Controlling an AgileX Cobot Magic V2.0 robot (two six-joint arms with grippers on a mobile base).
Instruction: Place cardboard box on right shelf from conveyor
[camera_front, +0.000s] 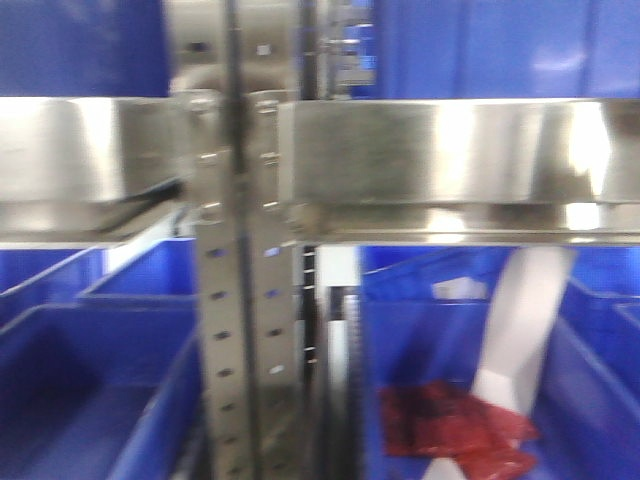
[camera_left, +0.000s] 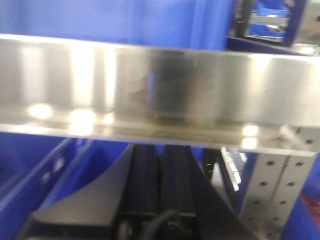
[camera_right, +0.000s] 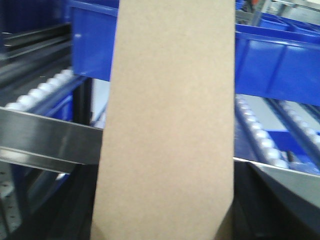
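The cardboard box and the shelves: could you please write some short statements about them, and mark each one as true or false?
1. In the right wrist view, the cardboard box stands upright and fills the middle of the picture. True.
2. The left end effector grips the box. False: its fingers are pressed together, with nothing between them.
3. In the front view, a red item lies in a blue bin below the right shelf. True.
4. The bins behind the box are green. False: the bins are blue.
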